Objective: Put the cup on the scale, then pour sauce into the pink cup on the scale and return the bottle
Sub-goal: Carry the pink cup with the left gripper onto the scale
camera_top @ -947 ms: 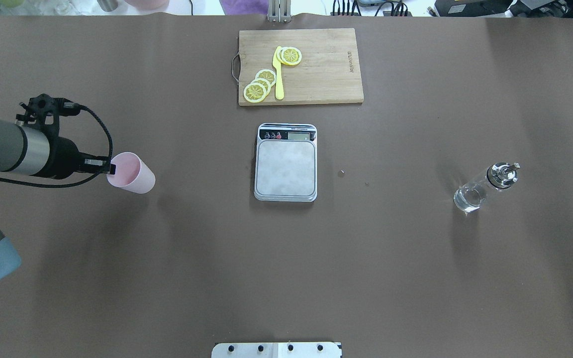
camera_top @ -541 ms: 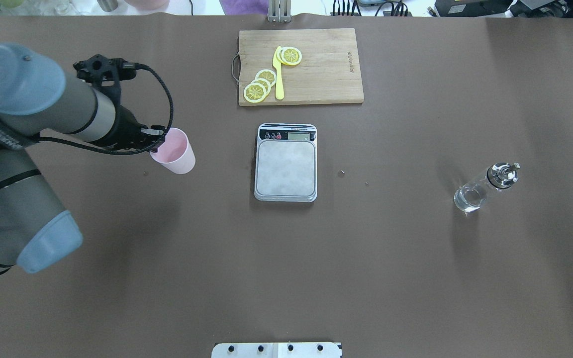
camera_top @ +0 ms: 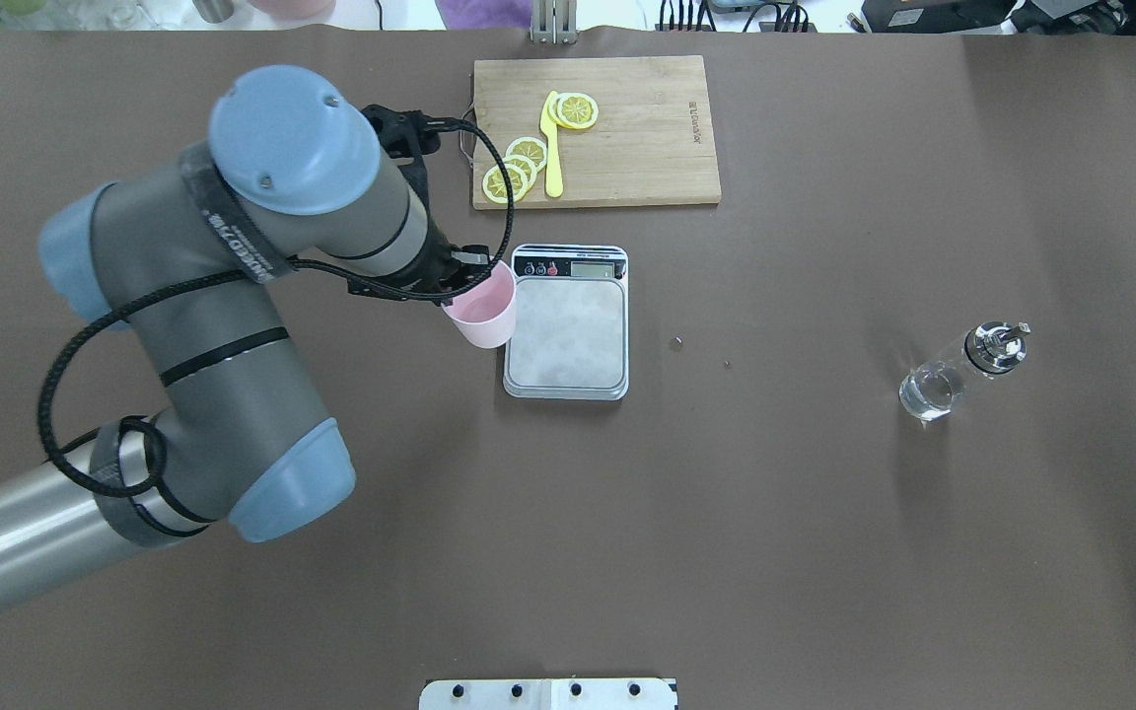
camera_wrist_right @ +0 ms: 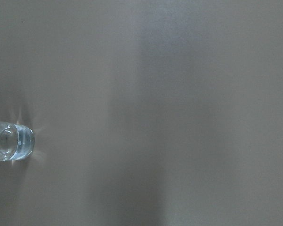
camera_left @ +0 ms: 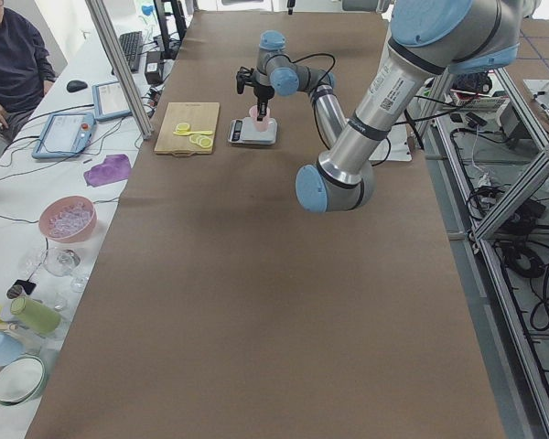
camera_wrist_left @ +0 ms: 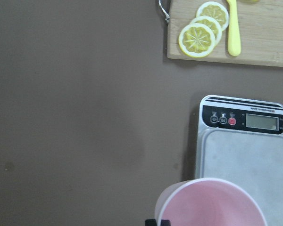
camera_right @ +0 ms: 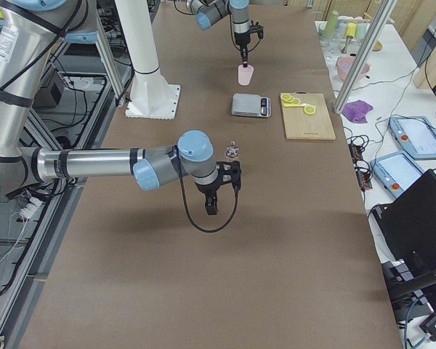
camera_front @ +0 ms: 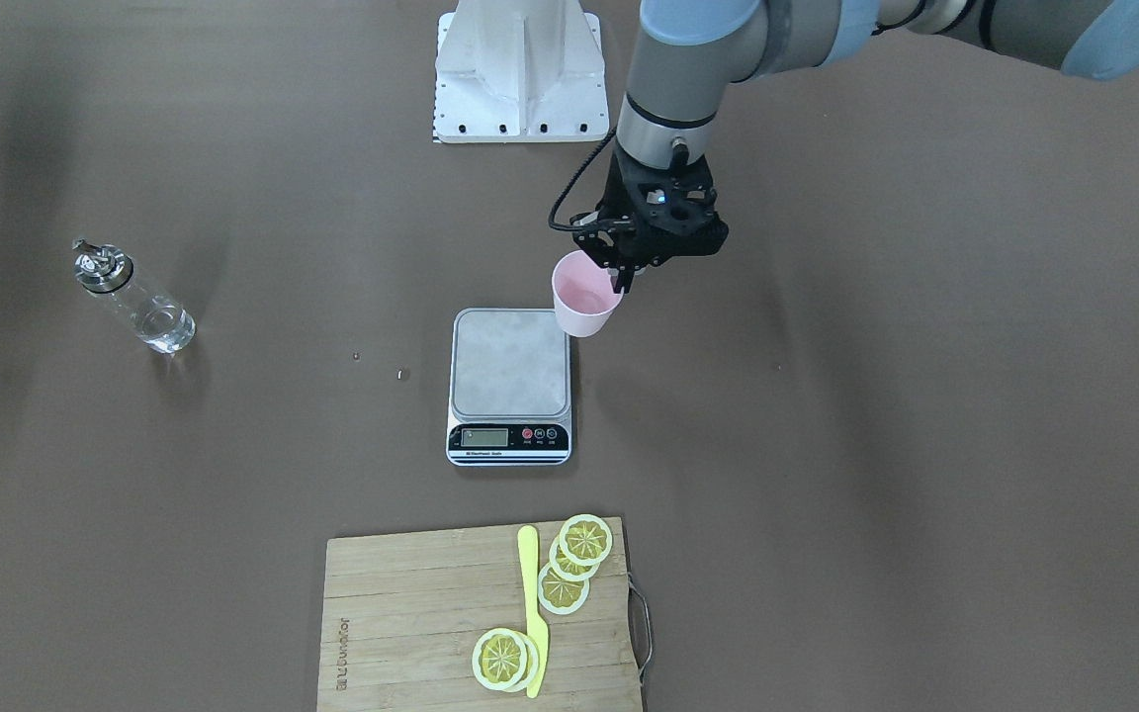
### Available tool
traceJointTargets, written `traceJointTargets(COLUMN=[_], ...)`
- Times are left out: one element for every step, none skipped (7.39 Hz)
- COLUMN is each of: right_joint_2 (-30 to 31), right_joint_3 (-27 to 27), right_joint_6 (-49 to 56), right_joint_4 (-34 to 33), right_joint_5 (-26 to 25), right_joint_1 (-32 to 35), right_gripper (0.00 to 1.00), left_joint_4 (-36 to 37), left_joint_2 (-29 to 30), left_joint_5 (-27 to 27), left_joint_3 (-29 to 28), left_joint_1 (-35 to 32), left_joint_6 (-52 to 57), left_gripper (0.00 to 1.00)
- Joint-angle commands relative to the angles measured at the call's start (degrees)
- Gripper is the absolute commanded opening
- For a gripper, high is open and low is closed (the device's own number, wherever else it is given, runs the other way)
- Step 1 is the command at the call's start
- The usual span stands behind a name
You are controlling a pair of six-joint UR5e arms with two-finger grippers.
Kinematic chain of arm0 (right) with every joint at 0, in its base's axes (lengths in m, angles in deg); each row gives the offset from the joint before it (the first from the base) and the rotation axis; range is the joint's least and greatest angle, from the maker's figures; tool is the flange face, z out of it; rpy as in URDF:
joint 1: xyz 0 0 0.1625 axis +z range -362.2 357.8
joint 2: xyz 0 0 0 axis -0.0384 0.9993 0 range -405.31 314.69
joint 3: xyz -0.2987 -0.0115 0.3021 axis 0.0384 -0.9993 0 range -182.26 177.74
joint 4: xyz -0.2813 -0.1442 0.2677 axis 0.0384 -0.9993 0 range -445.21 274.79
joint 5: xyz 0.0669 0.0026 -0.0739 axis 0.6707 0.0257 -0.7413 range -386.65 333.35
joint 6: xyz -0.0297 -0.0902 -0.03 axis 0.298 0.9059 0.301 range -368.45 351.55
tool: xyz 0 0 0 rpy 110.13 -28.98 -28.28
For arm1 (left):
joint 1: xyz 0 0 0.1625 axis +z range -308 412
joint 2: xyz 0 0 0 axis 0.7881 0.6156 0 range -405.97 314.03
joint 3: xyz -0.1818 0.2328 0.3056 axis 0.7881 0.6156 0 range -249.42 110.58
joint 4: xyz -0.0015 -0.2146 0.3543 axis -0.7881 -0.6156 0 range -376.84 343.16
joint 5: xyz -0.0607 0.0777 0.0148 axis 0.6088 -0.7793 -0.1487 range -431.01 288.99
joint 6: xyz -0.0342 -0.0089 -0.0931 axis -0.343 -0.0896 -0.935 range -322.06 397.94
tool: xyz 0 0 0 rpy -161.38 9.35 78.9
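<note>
A: Where to find the cup [camera_top: 482,316]?

B: Up off the worktop [camera_top: 726,542], pinched by the rim in the left jaws, clenched tight on its wall. Hanging at the scale's [camera_top: 568,320] edge on the robot's left, barely overlapping the platform [camera_front: 510,361], not yet set down.

A: And the right jaws?

B: Glimpsed only from a side camera, near the bottle [camera_top: 962,370]; cannot tell whether parted or closed. As for the bottle itself: standing upright on the worktop, well apart from the scale, clear liquid [camera_top: 928,394] inside.

A: Likely trouble from here?

B: Probably lowering too soon: catching the base on the platform's lip and tipping, or landing half on, half off. Also, given such a thin rim grip, swinging or slipping on a sudden stop. Best kept clear of the buttons [camera_top: 540,268] on the far strip, for fear of spoiling the reading.

A: Remedy?

B: Carry further over the platform's middle, then ease down level before letting go.
</note>
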Motion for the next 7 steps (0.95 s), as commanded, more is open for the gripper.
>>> traceJointTargets(right_joint_2=[-0.1,-0.1,-0.1,-0.1,-0.1,-0.1,-0.1], right_joint_3=[-0.1,-0.1,-0.1,-0.1,-0.1,-0.1,-0.1], right_joint_6=[-0.1,0.0,-0.1,0.0,-0.1,0.0,-0.1], right_joint_4=[0.0,0.0,-0.1,0.0,0.0,0.0,0.0], right_joint_5=[-0.1,-0.1,-0.1,-0.1,-0.1,-0.1,-0.1], right_joint_1=[0.0,0.0,0.0,0.0,0.0,0.0,0.0], right_gripper=[1.0,1.0,1.0,1.0,1.0,1.0,1.0], left_joint_4=[-0.7,-2.3,-5.5,-8.8,-9.3,-9.3,-9.3], left_joint_2=[3.6,5.5,7.0,7.2,7.2,7.2,7.2], left_joint_5=[-0.6,-0.6,-0.6,-0.6,-0.6,-0.6,-0.6], left_joint_3=[-4.1,-7.5,-11.8,-14.7,-15.7,-15.8,-15.8], left_joint_1=[0.9,0.9,0.9,0.9,1.0,1.0,1.0], left_joint_6=[-0.5,-0.5,-0.5,-0.3,0.0,0.1,0.1], left_gripper=[0.0,0.0,0.0,0.0,0.0,0.0,0.0])
